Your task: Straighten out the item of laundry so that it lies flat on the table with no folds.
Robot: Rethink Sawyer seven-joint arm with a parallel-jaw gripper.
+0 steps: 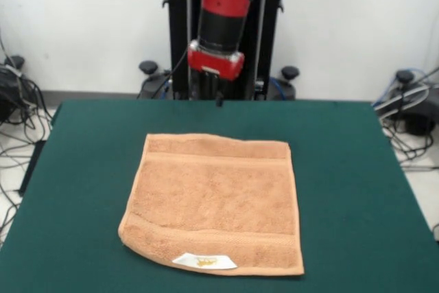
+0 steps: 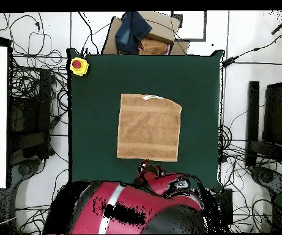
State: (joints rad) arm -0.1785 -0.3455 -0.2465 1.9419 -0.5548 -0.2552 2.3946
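The orange-tan towel [image 1: 216, 200] lies spread out near the middle of the dark green table [image 1: 343, 169]. Its border bands run along the near and far edges, and the white label [image 1: 204, 261] sits on the near edge. The near-left corner looks rounded, as if tucked under; in the overhead view the towel [image 2: 148, 127] shows this as a cut-off corner next to the label [image 2: 152, 96]. My gripper [image 1: 218, 92] hangs above the table's far edge, behind the towel and apart from it. It also shows in the overhead view [image 2: 146, 168], just past the towel's edge nearest the robot.
A yellow box with a red button [image 2: 78, 65] sits at one table corner. A cardboard box with blue cloth [image 2: 140, 30] stands beyond the table's near side. Cables [image 1: 17, 101] lie on the floor on both sides.
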